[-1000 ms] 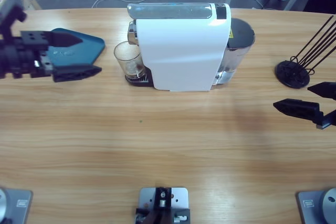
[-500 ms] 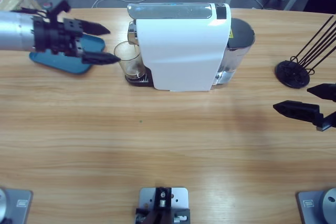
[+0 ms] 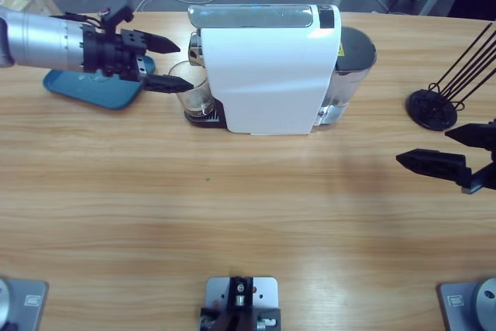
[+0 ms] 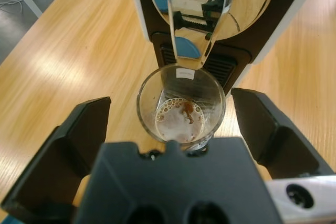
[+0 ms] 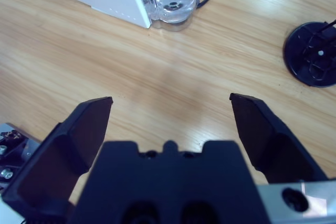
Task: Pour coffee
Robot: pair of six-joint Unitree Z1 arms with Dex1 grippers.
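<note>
Coffee point(image 4: 180, 120) lies as a shallow, foamy brown layer in the bottom of a small clear tumbler point(image 4: 181, 109), which stands on the drip tray of the white coffee machine point(image 3: 271, 67) under its chrome spout point(image 4: 198, 17), near the table's point(image 3: 232, 215) far edge and left of its middle. The left gripper point(image 3: 172, 61) reaches in from the table's left end with its jaws spread wide, one on either side of the tumbler (neither is seen touching the glass). Behind that arm a blue tray point(image 3: 93, 89) lies near the far left corner. The right gripper point(image 3: 446, 149) hangs over the right end, jaws also spread and holding nothing, just in front of a black round-based rack point(image 3: 434, 108).
</note>
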